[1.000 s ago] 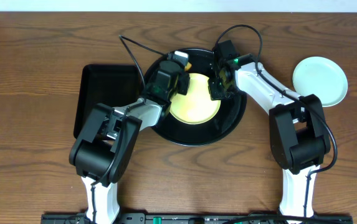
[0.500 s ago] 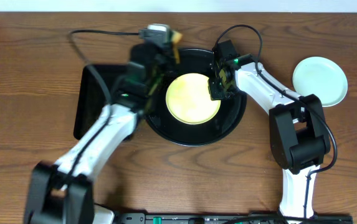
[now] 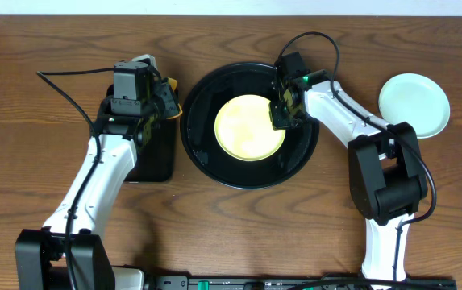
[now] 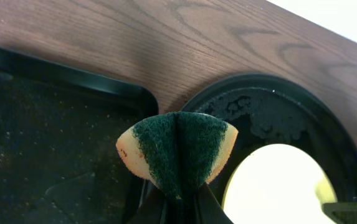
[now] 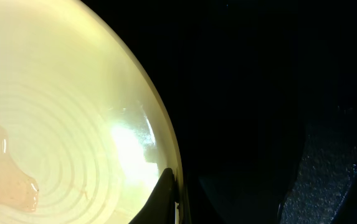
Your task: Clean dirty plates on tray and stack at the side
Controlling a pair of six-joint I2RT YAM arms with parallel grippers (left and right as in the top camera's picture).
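The left claw clamps a folded yellow-and-green sponge over the right edge of the rectangular black tray, while the right claw, its opening unclear, sits at the rim of the pale yellow round plastic plate lying in the large round glossy black tray on the wooden worktop.

overhead was evenly lit and sharp, shadows soft. right wrist view was dark: the black tray lost nearly all detail, with a white glare patch on the yellow plate.
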